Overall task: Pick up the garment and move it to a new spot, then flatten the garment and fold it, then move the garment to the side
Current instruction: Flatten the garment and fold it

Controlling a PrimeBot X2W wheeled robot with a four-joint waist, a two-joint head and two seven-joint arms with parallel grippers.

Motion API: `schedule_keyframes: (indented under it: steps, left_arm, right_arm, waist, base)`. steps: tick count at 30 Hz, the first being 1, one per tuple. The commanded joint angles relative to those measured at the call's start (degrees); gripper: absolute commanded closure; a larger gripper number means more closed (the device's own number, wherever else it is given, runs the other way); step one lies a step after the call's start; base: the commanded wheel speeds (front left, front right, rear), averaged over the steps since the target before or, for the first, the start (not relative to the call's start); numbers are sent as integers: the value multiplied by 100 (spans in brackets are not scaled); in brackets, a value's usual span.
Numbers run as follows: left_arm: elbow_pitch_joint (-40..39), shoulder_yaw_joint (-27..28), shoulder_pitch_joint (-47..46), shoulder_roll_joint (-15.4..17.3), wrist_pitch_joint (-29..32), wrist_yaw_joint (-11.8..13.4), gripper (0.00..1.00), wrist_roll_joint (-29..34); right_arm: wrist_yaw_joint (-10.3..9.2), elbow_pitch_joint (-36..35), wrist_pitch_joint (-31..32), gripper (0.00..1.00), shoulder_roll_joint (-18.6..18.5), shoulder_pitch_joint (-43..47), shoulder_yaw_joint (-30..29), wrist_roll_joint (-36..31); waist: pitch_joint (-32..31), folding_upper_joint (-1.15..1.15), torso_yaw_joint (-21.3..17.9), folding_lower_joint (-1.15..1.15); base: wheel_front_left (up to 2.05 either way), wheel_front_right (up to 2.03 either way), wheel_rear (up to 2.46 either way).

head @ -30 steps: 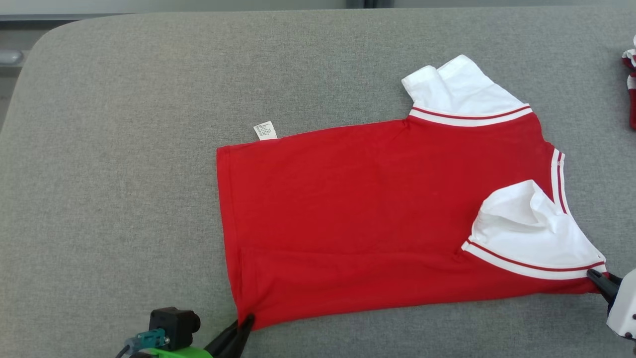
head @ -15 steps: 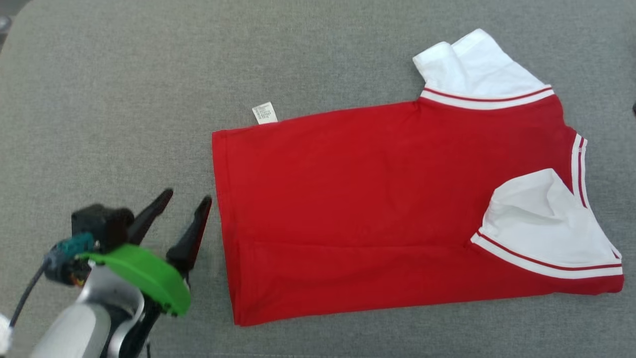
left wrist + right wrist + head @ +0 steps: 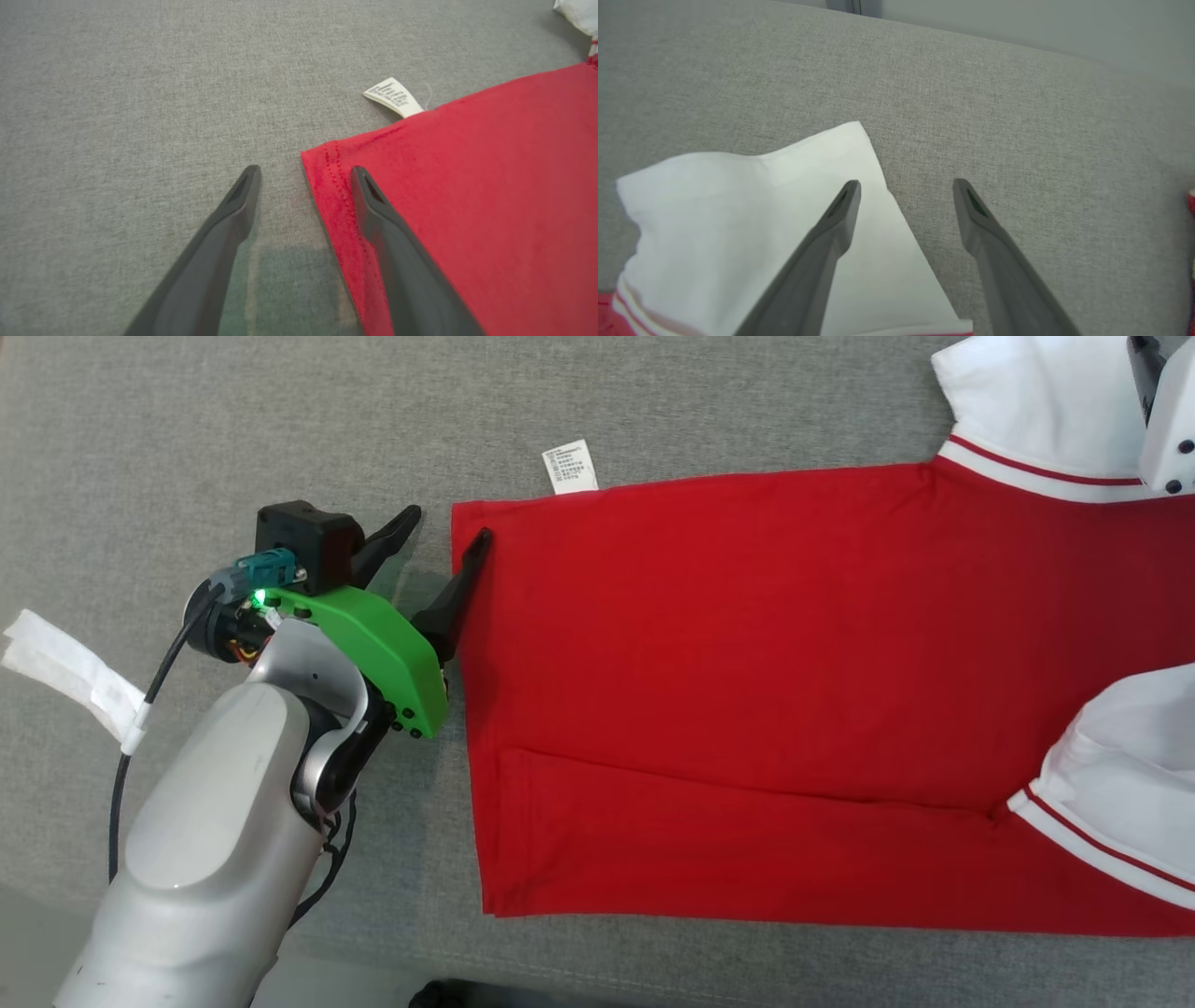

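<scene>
Red garment (image 3: 747, 691) w/ white sleeves lies flat on the grey cushion (image 3: 187, 429), hem end toward my left, care label (image 3: 570, 467) poking out by the far hem corner. L gripper (image 3: 447, 523) is spread wide & holding nothing, straddling the hem edge near that corner, one finger over red fabric and the other over bare cushion; can't tell if either touches down. R gripper (image 3: 906, 184) is likewise spread & empty, one finger over the far white sleeve (image 3: 738, 210), the other over grey cushion.
</scene>
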Motion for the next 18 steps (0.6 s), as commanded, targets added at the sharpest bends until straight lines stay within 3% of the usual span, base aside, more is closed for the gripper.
schedule_keyframes:
  steps: [1,8,17,18]
  left_arm:
    - [75,-52,-151,-23,-45,-38,0,-49]
    - [425,-367,-401,-42,-122,-89,0,-274]
    - [379,-854,-700,62,-165,-104,0,-583]
    - [343,-919,-732,77,-151,-105,0,-659]
  right_arm:
    - [-3,157,-92,0,-51,-145,18,-62]
    - [-2,889,-232,0,12,-439,121,-111]
    - [0,1199,-45,0,88,-504,331,57]
    - [0,1210,-34,4,76,-512,333,77]
  waist:
    - [250,0,323,-1]
    - [187,0,347,-1]
    - [214,0,226,-1]
    - [226,0,216,-1]
  base:
    - [0,0,0]
    - [0,0,0]
    - [0,0,0]
    - [0,0,0]
